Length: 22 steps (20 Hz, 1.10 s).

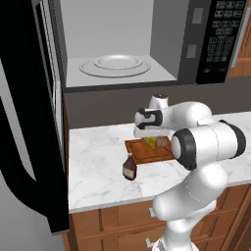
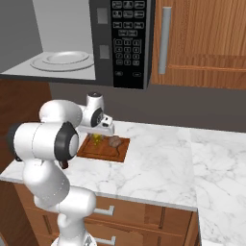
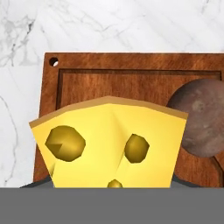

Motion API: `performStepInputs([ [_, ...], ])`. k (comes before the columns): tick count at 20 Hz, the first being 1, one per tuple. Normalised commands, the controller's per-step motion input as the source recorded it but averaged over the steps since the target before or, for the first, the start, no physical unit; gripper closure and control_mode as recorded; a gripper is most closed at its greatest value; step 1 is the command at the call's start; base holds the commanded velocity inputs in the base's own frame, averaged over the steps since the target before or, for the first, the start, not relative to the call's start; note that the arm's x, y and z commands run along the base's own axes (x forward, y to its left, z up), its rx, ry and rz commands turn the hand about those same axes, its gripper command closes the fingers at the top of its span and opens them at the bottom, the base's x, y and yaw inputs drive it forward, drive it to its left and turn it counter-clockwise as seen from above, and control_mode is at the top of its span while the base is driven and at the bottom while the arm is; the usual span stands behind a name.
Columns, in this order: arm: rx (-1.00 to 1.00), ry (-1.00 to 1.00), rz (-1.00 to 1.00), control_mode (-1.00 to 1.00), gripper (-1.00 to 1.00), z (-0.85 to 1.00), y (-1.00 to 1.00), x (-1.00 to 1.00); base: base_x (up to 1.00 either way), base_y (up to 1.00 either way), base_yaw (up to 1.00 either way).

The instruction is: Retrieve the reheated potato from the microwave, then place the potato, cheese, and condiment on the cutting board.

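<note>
Cheese (image 3: pixel 111 142) fills our hand view, gripped in our hand (image 1: pixel 151 138) above the board (image 3: pixel 131 83). We see the potato (image 3: pixel 201 118) lying on the board beside it. On the marble surface (image 1: pixel 98 166) the bottle (image 1: pixel 129 167) stands upright just off the board's corner. Overhead, the microwave (image 1: pixel 206 44) hangs open, a plate on its turntable (image 1: pixel 115 65).

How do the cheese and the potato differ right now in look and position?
The cheese is a yellow wedge with holes; the potato is a dull brown rounded lump. The cheese sits close under the hand camera over the cutting board, looming larger, and whether it rests there cannot be told; the potato lies on the board's right side. Both are over the board.
</note>
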Motion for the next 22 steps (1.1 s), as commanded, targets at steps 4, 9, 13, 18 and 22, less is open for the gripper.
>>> performStepInputs([
  [4,0.0,0.0,0.0,-1.0,1.0,-0.21,0.0,0.04,0.0,0.0,0.0],
  [9,0.0,0.0,0.0,-1.0,1.0,-0.15,-0.02,0.05,0.0,0.0,0.0],
  [13,0.0,0.0,0.0,-1.0,1.0,-0.08,-0.09,0.03,0.0,0.0,0.0],
  [18,0.0,0.0,0.0,-1.0,1.0,-0.05,-0.13,0.0,0.0,0.0,0.0],
  [22,0.0,0.0,0.0,-1.0,1.0,-0.05,-0.14,0.0,0.0,0.0,0.0],
])
